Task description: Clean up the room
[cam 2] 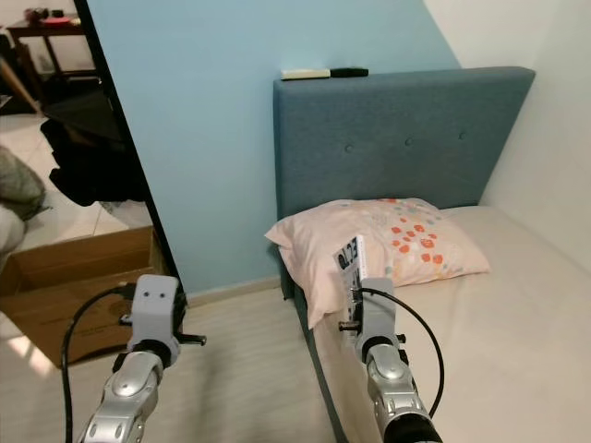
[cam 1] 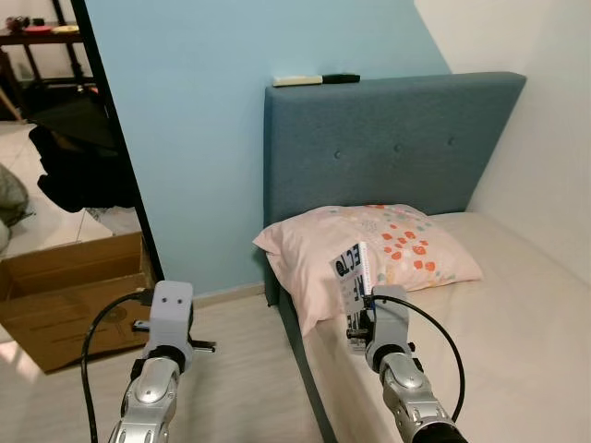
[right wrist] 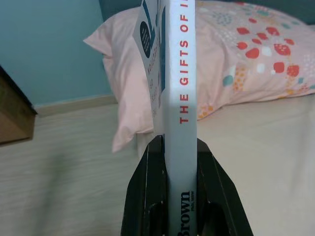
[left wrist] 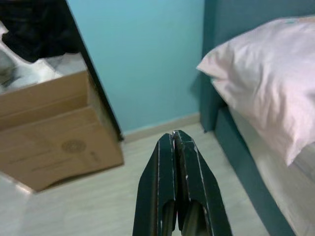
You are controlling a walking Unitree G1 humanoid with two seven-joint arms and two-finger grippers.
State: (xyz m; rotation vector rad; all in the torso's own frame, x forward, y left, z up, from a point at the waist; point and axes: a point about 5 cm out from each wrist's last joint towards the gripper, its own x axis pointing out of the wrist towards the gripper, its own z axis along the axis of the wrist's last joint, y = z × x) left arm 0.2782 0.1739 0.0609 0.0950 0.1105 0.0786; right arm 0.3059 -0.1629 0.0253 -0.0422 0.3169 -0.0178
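My right gripper [right wrist: 178, 147] is shut on a white book [right wrist: 180, 98] with red spine lettering, held upright over the near edge of the bed. In the head views the book [cam 1: 354, 277] stands in front of the pink patterned pillow [cam 1: 388, 245]. My left gripper [left wrist: 176, 140] is shut with nothing in it, held above the wooden floor beside the bed. The left arm [cam 1: 162, 369] is raised at the left, the right arm [cam 1: 397, 369] by the bed's edge.
The bed [cam 1: 517, 323] has a beige sheet and a blue-grey headboard [cam 1: 397, 138], with a pale flat object and a black one [cam 1: 319, 79] on top. An open cardboard box [cam 1: 65, 295] sits on the floor at left, beside the blue wall. Dark clothing [cam 1: 74, 166] lies beyond the doorway.
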